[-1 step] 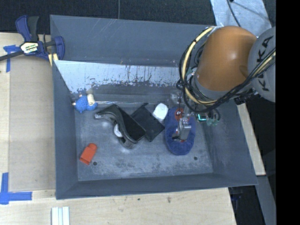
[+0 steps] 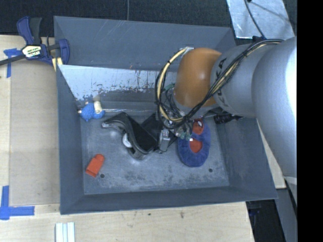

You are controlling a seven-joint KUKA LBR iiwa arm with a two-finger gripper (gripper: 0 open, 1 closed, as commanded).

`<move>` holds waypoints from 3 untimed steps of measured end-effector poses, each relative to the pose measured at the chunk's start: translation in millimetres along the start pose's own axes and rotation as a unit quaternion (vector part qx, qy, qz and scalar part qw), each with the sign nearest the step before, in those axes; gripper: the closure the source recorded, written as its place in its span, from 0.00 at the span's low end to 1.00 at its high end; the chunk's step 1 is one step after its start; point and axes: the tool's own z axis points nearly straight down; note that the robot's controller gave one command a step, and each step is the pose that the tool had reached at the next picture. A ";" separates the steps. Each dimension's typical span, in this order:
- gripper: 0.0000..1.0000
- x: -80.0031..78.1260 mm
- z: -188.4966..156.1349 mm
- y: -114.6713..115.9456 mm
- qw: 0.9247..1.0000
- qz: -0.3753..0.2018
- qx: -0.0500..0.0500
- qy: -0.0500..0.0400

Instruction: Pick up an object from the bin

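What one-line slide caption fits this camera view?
Gripper down in grey bin between a black curved object and a blue oval object.

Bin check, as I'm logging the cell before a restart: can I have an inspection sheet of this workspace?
Surface: grey metal bin, floor scuffed, back wall scratched.
Job's things: black curved object with grey handle at centre; blue oval pad with red patches to its right.
Clutter: small blue-and-yellow piece back left; small orange-red block front left.
Pincer: pincer low between the black object and the blue pad.
Cables: yellow and black cables loop round the orange wrist cover.
Surroundings: dark floor beyond the far rim.
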 end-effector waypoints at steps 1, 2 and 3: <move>0.00 -29.2 -36.8 -27.8 1.000 -0.008 0.000 -0.005; 0.00 -23.9 -34.9 -22.9 0.985 0.174 -0.001 -0.002; 0.00 -28.3 -3.6 -40.3 0.961 0.277 0.000 0.002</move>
